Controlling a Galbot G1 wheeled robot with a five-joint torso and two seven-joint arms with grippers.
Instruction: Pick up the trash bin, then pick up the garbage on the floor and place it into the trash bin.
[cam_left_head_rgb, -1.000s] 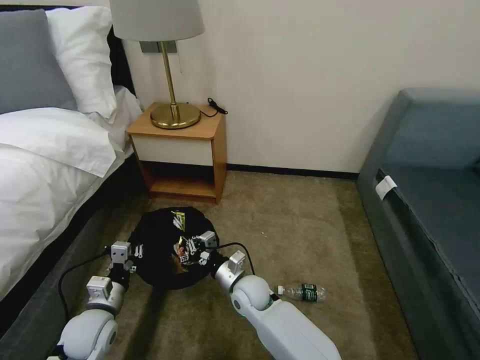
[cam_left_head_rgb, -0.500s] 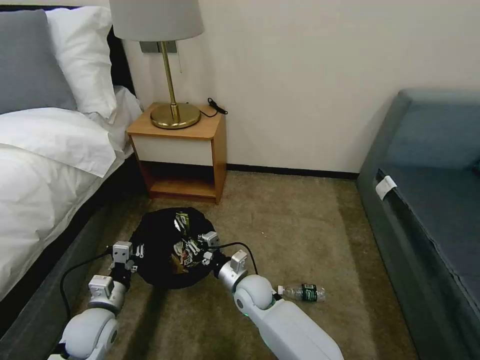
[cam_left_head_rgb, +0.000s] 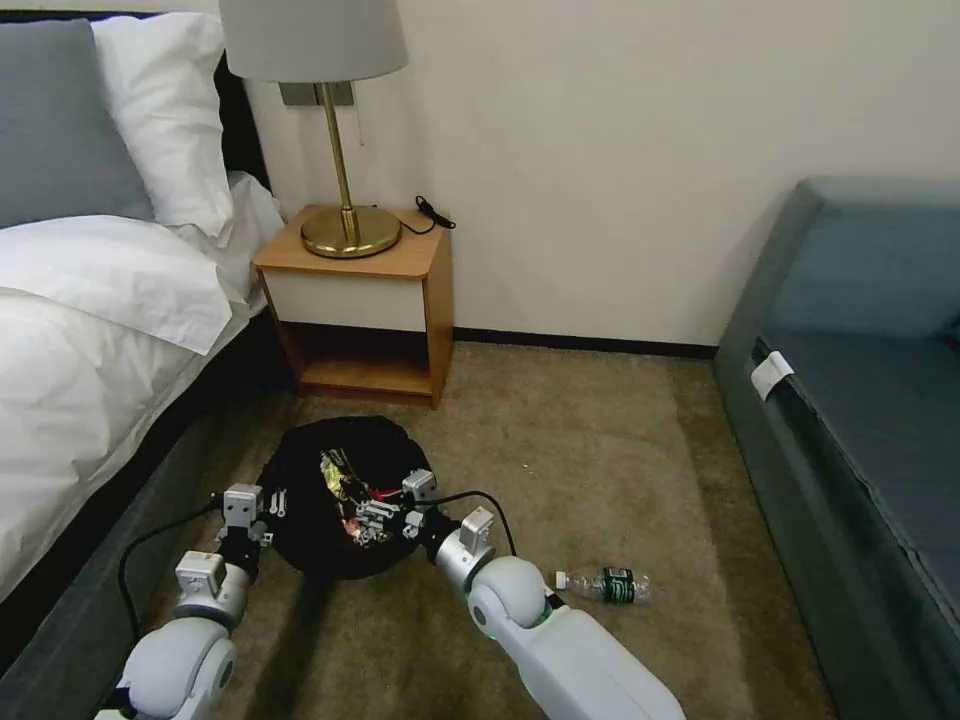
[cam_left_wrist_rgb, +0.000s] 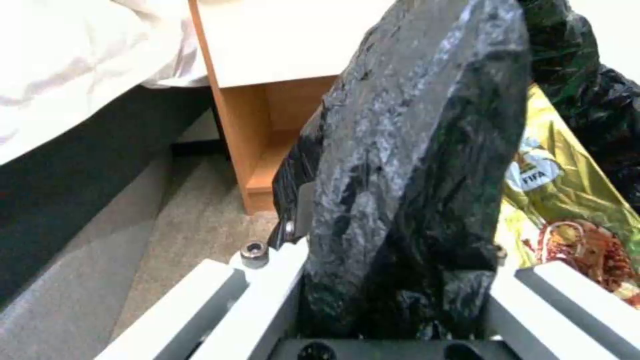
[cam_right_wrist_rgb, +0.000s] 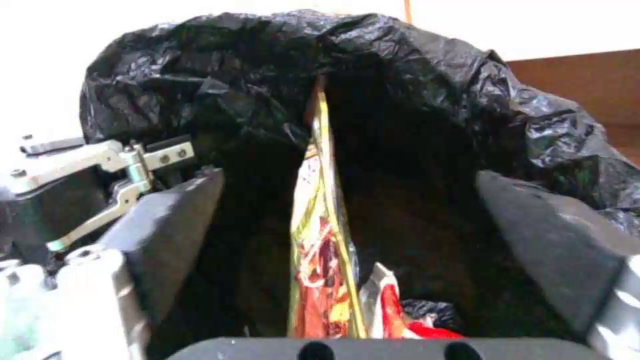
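Note:
The trash bin (cam_left_head_rgb: 320, 520), lined with a crinkly black bag, is tilted toward me on the carpet. My left gripper (cam_left_head_rgb: 268, 505) is shut on its near left rim; the left wrist view shows the bag-covered rim (cam_left_wrist_rgb: 413, 165) pinched in the left gripper (cam_left_wrist_rgb: 393, 270). My right gripper (cam_left_head_rgb: 380, 512) hovers over the bin mouth, open. In the right wrist view its fingers (cam_right_wrist_rgb: 167, 235) stand wide apart around a yellow-brown snack wrapper (cam_right_wrist_rgb: 320, 260) that stands on edge inside the bag, beside a red-and-white carton (cam_right_wrist_rgb: 393, 310). A clear bottle with a green label (cam_left_head_rgb: 605, 585) lies on the floor to my right.
A wooden nightstand (cam_left_head_rgb: 360, 300) with a brass lamp (cam_left_head_rgb: 345, 225) stands just behind the bin. The bed (cam_left_head_rgb: 90, 330) runs along the left, and a blue-grey sofa (cam_left_head_rgb: 860, 400) lines the right. Open carpet (cam_left_head_rgb: 600, 460) lies between.
The snack wrapper has dropped lower and leftward inside the bag. My right gripper has shifted slightly left over the bin mouth. The left gripper has kept its hold on the rim.

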